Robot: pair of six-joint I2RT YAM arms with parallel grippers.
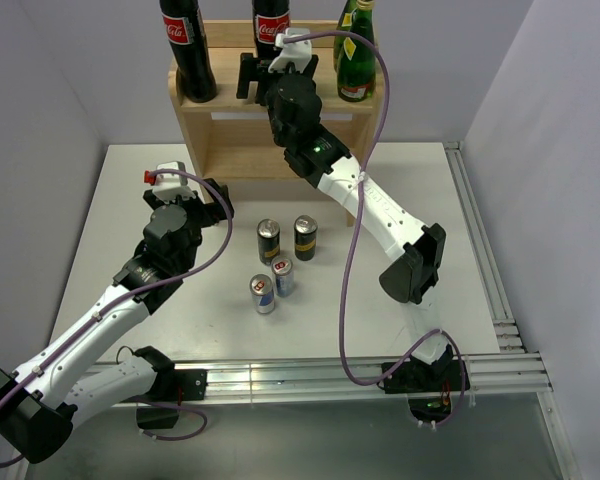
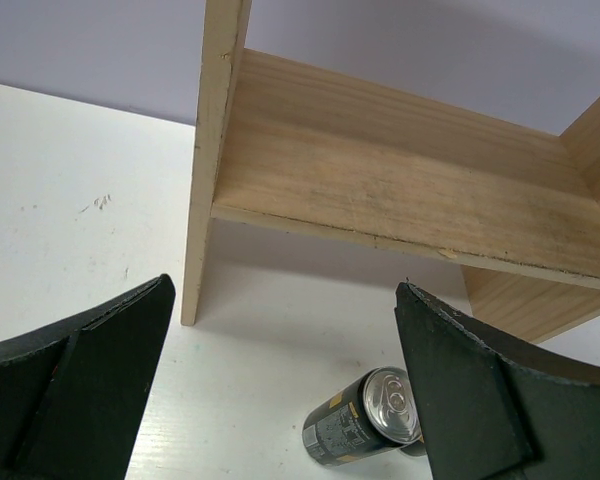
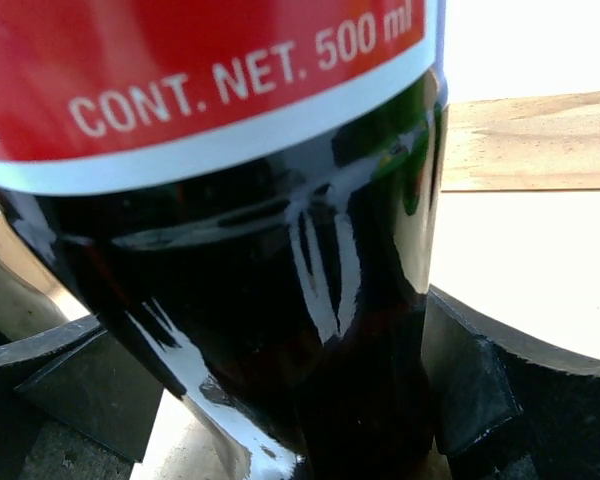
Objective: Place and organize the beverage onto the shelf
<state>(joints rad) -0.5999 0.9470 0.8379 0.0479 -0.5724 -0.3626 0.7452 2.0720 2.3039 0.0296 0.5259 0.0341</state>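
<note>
Left gripper [image 1: 212, 205] hovers level, jaws spread and empty, beside four cans [image 1: 268, 240] on the table [image 1: 460, 200]. On the shelf [image 1: 230, 130] top stands a cola bottle [image 1: 188, 50]. The outstretched right gripper [image 1: 260, 75] has its open jaws around a second cola bottle [image 1: 271, 28] there, and green bottles [image 1: 357, 60] stand rightmost.

The middle cola bottle [image 3: 280, 300] on the shelf [image 1: 230, 135] is showing "CONT. NET. 500 ml" in white on its red label. Seen from above, it and the left cola bottle [image 1: 187, 60] are both carrying white Coca-Cola script on red labels. The yellow labels on the green bottles [image 1: 357, 60] at the right and the print on the near cans [image 1: 283, 276] are reading as too small to make out.
</note>
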